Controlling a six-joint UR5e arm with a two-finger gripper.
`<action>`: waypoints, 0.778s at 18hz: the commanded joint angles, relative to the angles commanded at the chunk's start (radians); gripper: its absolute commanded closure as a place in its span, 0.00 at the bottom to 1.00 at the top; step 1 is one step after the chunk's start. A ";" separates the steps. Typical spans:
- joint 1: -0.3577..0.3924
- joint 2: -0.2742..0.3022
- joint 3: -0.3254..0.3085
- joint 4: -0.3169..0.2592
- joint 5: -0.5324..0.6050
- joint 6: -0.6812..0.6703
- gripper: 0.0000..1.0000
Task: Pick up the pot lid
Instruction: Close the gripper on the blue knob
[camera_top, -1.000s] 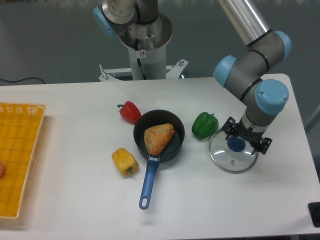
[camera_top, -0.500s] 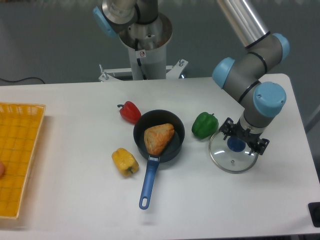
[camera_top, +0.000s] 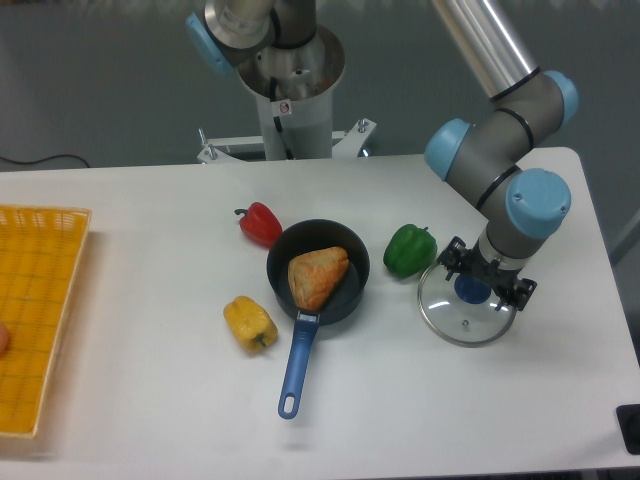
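UR5e arm (camera_top: 538, 203) enters from the upper right, wrist bent; gripper (camera_top: 489, 274) tilts down over the glass pot lid (camera_top: 447, 313), fingers spread (contact with the blue knob (camera_top: 472, 289) undetermined). Lid lies on the table (camera_top: 200, 400), just beside the green bell pepper (camera_top: 408, 251).

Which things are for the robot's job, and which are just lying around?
For the job:
lid
pincer

Just lying around:
green pepper
red pepper
yellow pepper
pan
brown food in the pan
yellow crate
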 joint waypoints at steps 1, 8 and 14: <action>0.000 0.000 -0.002 0.000 0.002 0.000 0.00; 0.000 0.002 -0.002 0.002 0.000 0.000 0.00; 0.003 0.003 -0.005 0.000 0.012 0.043 0.00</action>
